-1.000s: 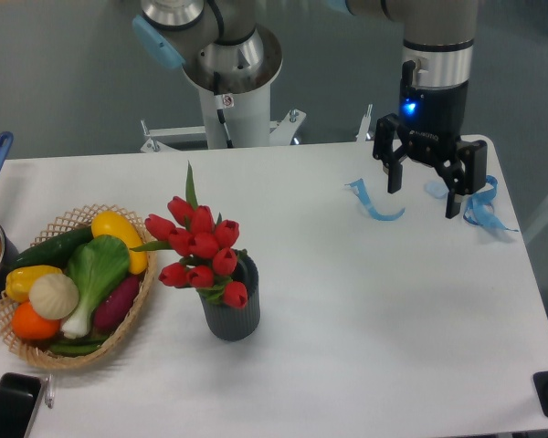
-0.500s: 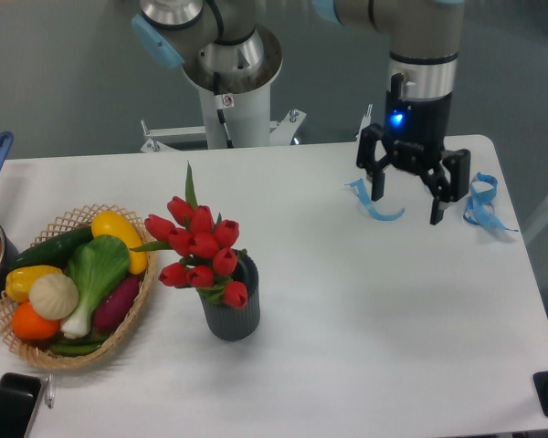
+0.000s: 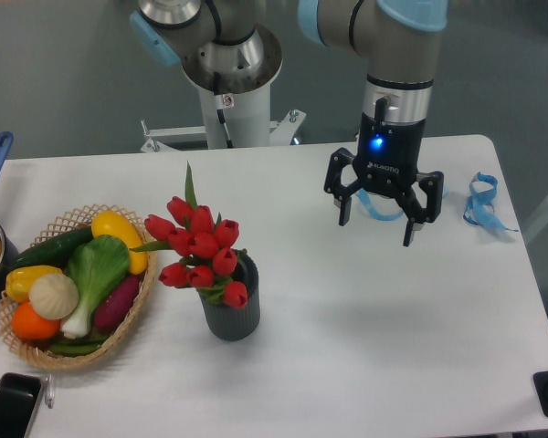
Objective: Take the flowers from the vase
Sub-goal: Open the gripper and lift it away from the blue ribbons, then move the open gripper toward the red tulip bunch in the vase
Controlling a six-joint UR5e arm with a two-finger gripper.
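Toward the front edge, left of centre, ribbed grey vase (image 3: 231, 310) upright with red tulips (image 3: 199, 249) fanning up-left from its mouth (stems roughly vertical); farther back toward the right edge, gripper (image 3: 377, 220) hangs fingers-down, spread wide, empty — bunch well apart to camera-left and nearer.

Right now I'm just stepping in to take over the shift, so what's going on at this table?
The arm's tool hangs open and empty above the right half of the table, with nothing between its fingers. The flowers, red tulips, sit untouched in the vase to its left, well apart from it. A wicker basket of toy vegetables stands further left, and blue ribbons lie near the right edge. No grasp has been made yet.
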